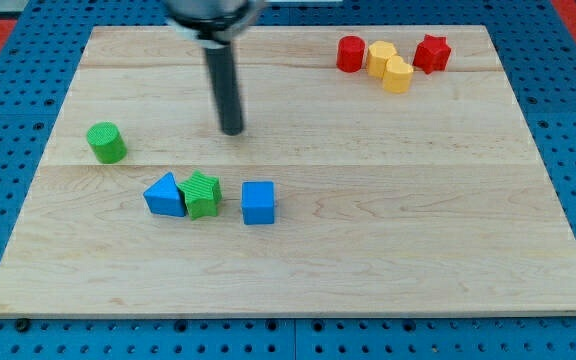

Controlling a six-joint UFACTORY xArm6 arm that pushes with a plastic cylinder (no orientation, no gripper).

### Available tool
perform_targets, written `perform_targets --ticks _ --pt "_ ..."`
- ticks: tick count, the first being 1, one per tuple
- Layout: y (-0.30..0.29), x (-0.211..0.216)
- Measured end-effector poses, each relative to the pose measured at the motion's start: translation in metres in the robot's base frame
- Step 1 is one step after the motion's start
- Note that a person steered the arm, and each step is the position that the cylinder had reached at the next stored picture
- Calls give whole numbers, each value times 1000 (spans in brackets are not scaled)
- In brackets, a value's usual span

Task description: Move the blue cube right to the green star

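The blue cube (258, 202) sits on the wooden board (368, 250), a short gap to the right of the green star (202, 193). A blue triangular block (166, 195) touches the star's left side. My tip (232, 130) is above the star and the cube in the view, between them in left-right position, and apart from both.
A green cylinder (106, 142) stands at the view's left. At the view's top right sit a red cylinder (350, 53), two yellow blocks (381, 56) (397, 75) and a red star (431, 53), close together. Blue pegboard surrounds the board.
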State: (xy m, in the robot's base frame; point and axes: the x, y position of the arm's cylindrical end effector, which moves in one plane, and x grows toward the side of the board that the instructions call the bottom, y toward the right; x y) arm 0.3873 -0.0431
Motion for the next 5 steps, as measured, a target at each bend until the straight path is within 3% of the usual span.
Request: perform_targets --ticks 2,3,5 --pt "135 49" --pt "149 96" --pt "74 150"
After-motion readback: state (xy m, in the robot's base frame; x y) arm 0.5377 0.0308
